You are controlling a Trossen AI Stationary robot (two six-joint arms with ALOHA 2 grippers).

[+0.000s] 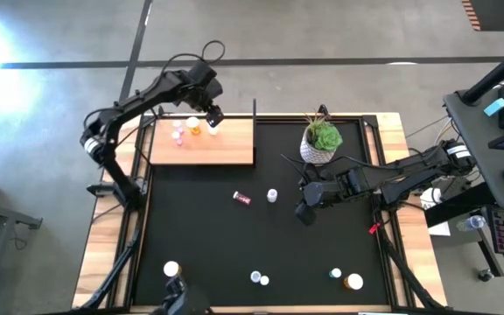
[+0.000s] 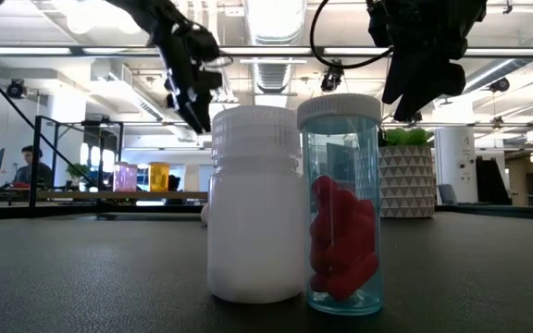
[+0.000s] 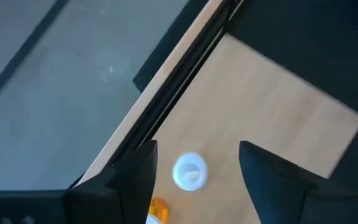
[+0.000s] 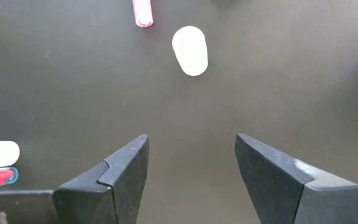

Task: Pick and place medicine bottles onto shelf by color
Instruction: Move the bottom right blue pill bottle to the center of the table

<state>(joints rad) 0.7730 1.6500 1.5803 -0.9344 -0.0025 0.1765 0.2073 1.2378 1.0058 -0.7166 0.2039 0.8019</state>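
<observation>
High view gives the step: a placing on the flat shelf of light natural wood (image 1: 201, 149), with left claw (image 1: 212, 115) poised over its far edge, fingers spread and empty, directly above a small white-capped bottle (image 3: 189, 171) standing upright between them but untouched. Just beside that, an orange bottle (image 1: 194, 129) and two pink ones (image 1: 178, 134), all on the shelf. Judged as a release just finished; calls next for lifting straight up clear of the cap, without tipping the neighbours. Right claw (image 1: 304, 210) low over the black mat (image 1: 199, 227) of the surface, fingers spread, nothing pinched; ahead of it a white bottle (image 4: 190, 50) and a pink bottle lying on its side (image 4: 142, 12), likely the next pick. Close behind the right arm, a green plant in a white pot (image 1: 320, 142), an obstacle for any swing toward the shelf. More bottles well apart near the mat's near edge, among them a white one (image 2: 254, 203) touching a clear blue one with red pills (image 2: 340, 205).
</observation>
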